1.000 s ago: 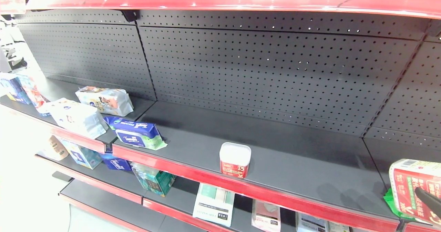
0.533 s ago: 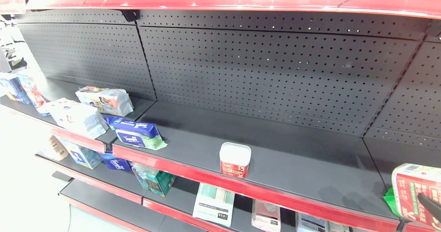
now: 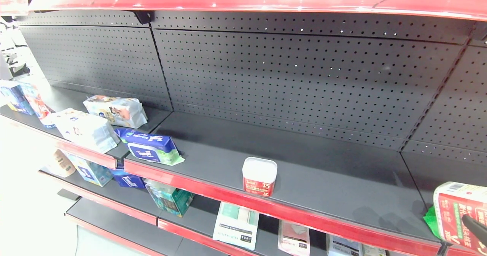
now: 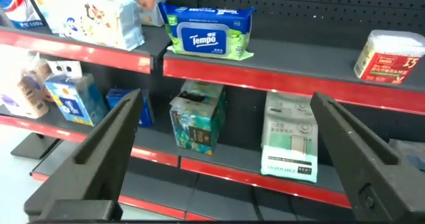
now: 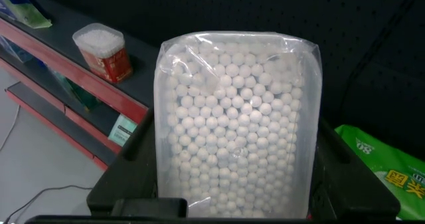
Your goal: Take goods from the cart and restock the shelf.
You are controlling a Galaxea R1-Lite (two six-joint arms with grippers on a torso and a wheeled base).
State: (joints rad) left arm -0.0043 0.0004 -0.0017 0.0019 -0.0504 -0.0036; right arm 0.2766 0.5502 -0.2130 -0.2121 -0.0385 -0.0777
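Placement step: right claw [image 5: 232, 161] grips cotton swab tub at the shelf's [image 3: 304, 180] right end; left claw [image 4: 226, 98] gapes empty; next move likely calls for lowering beside green packet [image 3: 431, 220], then release.

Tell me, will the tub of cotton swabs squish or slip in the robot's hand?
Probably hardly squishes: the tub is stiff clear plastic full of cotton swabs. Its shiny film may be slippery, though the right gripper presses it from both sides.
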